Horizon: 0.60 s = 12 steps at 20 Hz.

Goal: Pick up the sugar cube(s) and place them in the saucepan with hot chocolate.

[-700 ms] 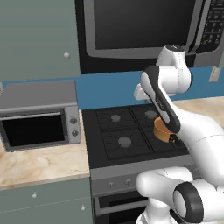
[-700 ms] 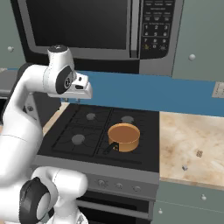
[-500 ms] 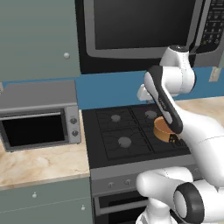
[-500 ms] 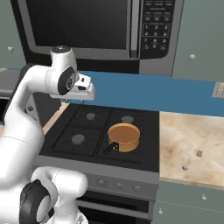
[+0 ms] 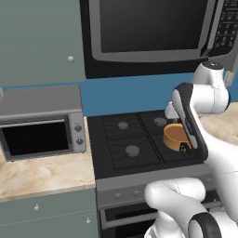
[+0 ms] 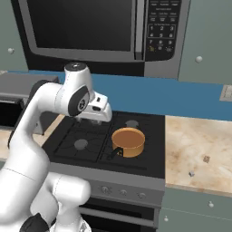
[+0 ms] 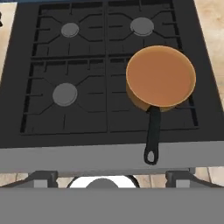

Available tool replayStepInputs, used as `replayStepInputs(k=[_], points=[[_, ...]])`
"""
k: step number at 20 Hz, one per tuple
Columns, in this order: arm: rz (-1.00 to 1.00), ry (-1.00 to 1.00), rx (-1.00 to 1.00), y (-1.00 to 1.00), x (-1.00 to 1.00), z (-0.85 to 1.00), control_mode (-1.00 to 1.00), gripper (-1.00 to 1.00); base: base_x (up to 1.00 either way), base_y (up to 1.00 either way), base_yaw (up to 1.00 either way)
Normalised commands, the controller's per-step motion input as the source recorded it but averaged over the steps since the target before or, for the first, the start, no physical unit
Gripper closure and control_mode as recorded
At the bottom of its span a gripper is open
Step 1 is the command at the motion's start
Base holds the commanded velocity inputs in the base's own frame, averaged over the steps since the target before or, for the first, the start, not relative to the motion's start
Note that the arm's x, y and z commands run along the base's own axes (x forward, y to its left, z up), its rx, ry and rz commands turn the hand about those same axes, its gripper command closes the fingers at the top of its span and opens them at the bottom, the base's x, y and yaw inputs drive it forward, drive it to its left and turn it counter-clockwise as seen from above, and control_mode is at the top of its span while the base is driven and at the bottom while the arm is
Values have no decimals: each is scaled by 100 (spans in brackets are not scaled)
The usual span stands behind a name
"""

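Note:
The saucepan with hot chocolate is a small orange-copper pan with a flat brown surface and a short dark handle. It stands on the stove's front right burner. Two small sugar cubes lie on the counter right of the stove, one tan and one pale. My gripper hangs above the middle of the stove, left of the pan and well away from the cubes. In the hand view its fingertips stand wide apart, open, with nothing between them.
The black four-burner stove sits between beige counters. A grey toaster oven stands on the left counter. A microwave hangs above the stove, with grey-green cabinets on both sides and a blue wall behind.
The arm has swung to the right and the hand has dropped a little toward the stove. The pan and the cubes have stayed where they were.

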Motion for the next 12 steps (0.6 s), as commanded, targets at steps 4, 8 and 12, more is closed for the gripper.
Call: replayStepInputs(k=[4, 8, 12], points=[[-34, 0, 0, -99, -35, -11, -100, -100, 0, 0, 0], [-41, 0, 0, -100, -20, -17, -100, -100, 0, 0, 0], [-40, 5, 1, -100, -15, -16, -100, -100, 0, 0, 0]])
